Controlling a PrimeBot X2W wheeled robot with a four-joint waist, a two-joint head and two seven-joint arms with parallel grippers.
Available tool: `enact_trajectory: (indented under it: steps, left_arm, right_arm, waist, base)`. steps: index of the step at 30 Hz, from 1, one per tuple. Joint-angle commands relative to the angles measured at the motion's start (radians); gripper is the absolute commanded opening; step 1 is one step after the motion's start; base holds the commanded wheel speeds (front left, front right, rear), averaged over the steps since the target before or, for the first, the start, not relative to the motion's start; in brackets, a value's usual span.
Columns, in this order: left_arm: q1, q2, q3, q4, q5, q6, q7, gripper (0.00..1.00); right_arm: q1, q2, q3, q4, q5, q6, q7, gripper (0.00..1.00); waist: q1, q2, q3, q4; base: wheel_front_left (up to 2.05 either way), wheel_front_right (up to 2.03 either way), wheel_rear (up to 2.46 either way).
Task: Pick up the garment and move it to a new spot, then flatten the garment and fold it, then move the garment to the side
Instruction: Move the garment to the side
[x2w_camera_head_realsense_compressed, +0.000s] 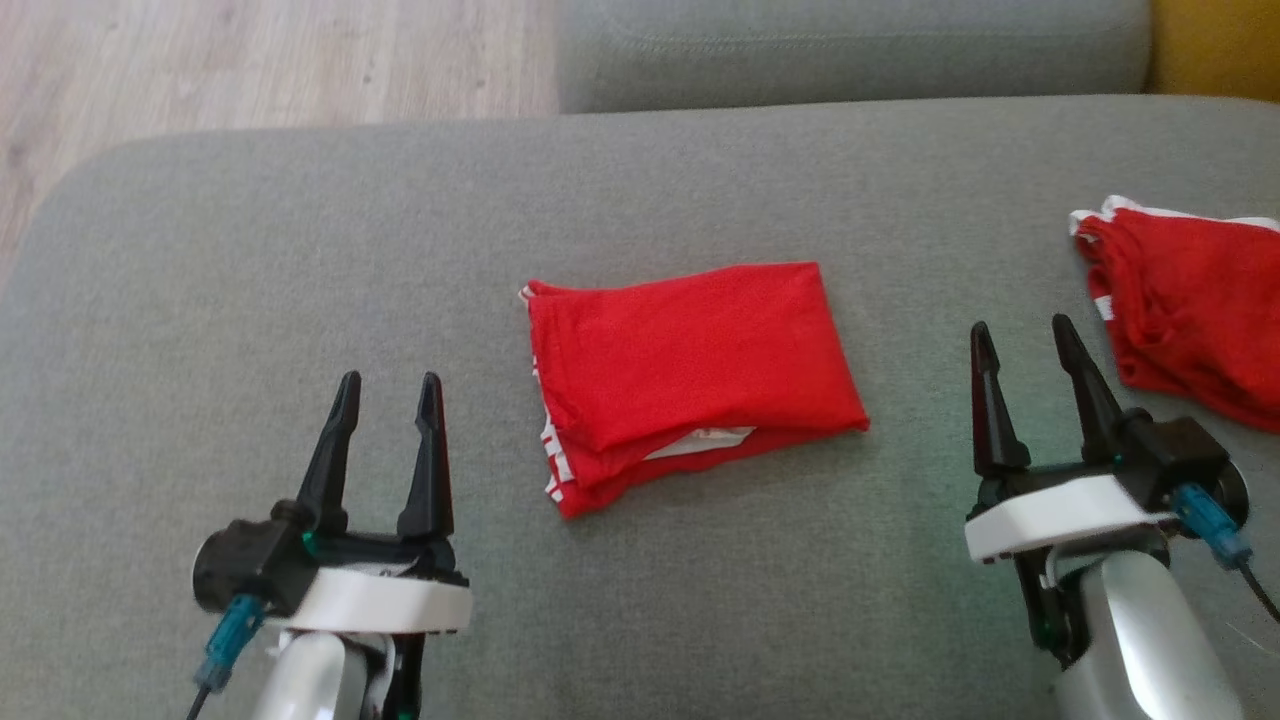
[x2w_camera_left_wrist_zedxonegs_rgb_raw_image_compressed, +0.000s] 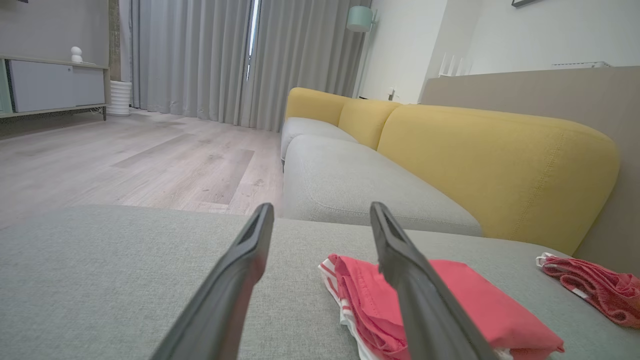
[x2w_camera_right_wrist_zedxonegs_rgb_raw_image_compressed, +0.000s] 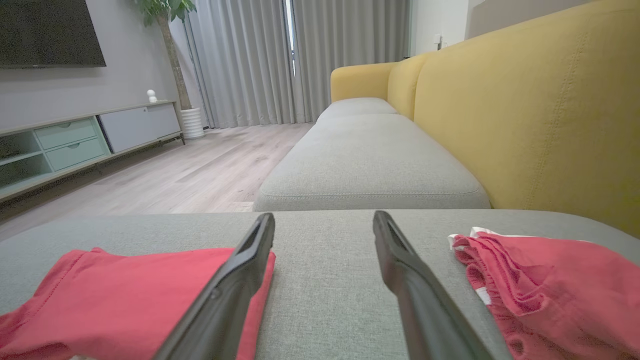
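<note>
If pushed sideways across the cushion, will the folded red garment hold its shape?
Probably not: the folded red garment is limp cloth with loose layers at its near edge, so it likely bunches. The cushion looks textured, probably dragging the underside.

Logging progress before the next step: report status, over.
Left gripper, right gripper open, empty. Folded garment flat on grey cushion between them, untouched. Second red garment rumpled at far right.

seat: grey sofa cushion (x2w_camera_head_realsense_compressed: 300, 250) | back: yellow backrest (x2w_camera_right_wrist_zedxonegs_rgb_raw_image_compressed: 525, 100) | floor: pale wood planks (x2w_camera_left_wrist_zedxonegs_rgb_raw_image_compressed: 150, 160) | window: grey curtains (x2w_camera_left_wrist_zedxonegs_rgb_raw_image_compressed: 200, 60), full-length
</note>
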Motion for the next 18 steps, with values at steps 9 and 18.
enact_trajectory:
  steps: [9,18]
  left_arm:
    - [-0.093,0.003,-0.01,-0.036,-0.005,-0.001,-0.005,1.0]
    - [-0.131,0.003,-0.052,-0.031,-0.022,0.006,-0.005,1.0]
  right_arm:
    - [-0.154,0.002,0.072,0.097,0.003,0.007,0.014,1.0]
    - [-0.271,0.002,0.108,0.36,0.058,0.007,0.142,1.0]
  waist:
    - [0.0,-0.0001,0.076,0.067]
    - [0.0,-0.0001,0.128,0.141]
  base:
    - [0.0,0.0,0.0]
    - [0.0,0.0,0.0]
